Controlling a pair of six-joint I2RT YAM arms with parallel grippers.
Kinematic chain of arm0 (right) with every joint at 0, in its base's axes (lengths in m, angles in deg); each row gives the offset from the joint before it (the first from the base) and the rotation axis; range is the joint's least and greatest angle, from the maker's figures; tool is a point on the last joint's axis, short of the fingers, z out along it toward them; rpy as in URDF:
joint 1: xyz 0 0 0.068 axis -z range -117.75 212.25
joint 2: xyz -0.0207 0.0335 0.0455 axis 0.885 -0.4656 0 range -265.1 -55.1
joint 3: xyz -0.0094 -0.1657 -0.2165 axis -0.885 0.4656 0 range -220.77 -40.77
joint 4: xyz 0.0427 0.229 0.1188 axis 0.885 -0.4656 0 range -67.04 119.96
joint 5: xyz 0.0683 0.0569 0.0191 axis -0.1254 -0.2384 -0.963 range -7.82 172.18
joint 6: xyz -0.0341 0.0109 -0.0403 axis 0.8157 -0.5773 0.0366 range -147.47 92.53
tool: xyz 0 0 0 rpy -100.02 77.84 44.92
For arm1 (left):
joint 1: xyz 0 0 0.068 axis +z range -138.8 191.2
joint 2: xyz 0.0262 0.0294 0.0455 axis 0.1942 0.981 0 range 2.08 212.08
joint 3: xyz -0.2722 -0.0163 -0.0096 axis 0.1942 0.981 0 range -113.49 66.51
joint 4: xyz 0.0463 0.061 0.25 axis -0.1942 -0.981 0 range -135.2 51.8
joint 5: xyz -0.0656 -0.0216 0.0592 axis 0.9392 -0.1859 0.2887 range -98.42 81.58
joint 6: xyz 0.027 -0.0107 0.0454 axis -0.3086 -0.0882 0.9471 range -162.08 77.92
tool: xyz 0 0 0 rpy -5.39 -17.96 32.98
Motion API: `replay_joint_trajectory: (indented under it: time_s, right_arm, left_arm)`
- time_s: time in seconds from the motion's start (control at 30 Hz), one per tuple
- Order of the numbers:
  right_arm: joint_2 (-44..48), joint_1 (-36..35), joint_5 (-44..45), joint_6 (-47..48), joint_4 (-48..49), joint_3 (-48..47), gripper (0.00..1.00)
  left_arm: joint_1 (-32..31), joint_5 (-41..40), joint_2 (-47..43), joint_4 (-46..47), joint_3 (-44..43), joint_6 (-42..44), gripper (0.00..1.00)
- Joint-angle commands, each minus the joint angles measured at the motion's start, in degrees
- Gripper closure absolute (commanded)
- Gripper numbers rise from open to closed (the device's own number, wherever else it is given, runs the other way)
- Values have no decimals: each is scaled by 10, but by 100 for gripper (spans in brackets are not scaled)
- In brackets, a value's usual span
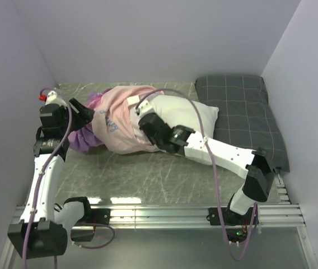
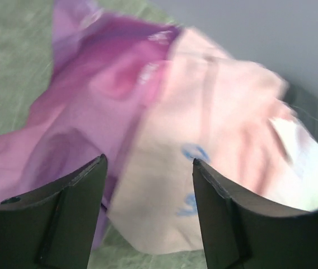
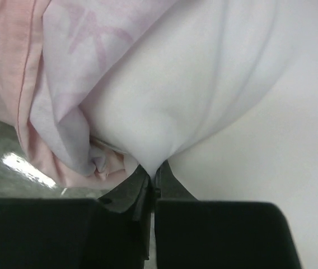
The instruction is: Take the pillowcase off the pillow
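1. Top view: the pillowcase [image 1: 120,120] is turned pale pink side out and bunched over the left end of the pillow [image 1: 195,115]. The pillow's white right end lies bare on the table [image 1: 148,179], touching the dark grey pillow [image 1: 243,112]. I judge the case about half peeled, with the covered left end left to free. The left gripper [image 1: 82,110] sits at the case's purple left edge, and the right gripper [image 1: 148,126] is at the line between pink cloth and white.
2. Left wrist view: the left gripper [image 2: 148,162] is spread wide with nothing between its fingers. The blurred purple and pink pillowcase [image 2: 148,106] lies just ahead, not gripped.
3. Right wrist view: the right gripper [image 3: 152,178] is pressed together, pinching a fold of the white pillow [image 3: 220,95]. The bunched pillowcase [image 3: 24,67] hem is just to its left. The pillow looks anchored, so the case probably needs drawing off leftward.
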Motion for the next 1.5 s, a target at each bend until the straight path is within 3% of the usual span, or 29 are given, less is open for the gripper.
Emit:
replay_joint_trajectory:
  time_s: [0.0,0.17,0.3,0.53,0.73,1.03,1.3,1.47]
  right_arm:
    - [61,38,-79,-33,-14,-99,100]
    - [118,101,-222,-52,-11,-134,100]
    - [145,199,-360,-100,14,-141,100]
    - [38,285,-477,-182,24,-232,100]
    - [-122,291,-483,-210,14,-318,100]
    - [-241,294,-439,-235,41,-370,100]
    - [-247,294,-443,-249,68,-348,100]
    - [-230,294,-427,-237,61,-343,100]
  left_arm:
    - [-70,-76,-31,-29,-72,39,32]
    - [-115,-133,-69,-61,-112,47,32]
    - [-134,-127,-88,-75,-127,46,32]
    - [-180,-105,-90,-71,-114,30,32]
    - [-241,-105,-97,-67,-112,26,32]
    - [-304,-126,-46,-75,-163,30,31]
    - [-388,-219,-40,-50,-44,-37,33]
    - [-442,-267,-37,-49,-21,-65,30]
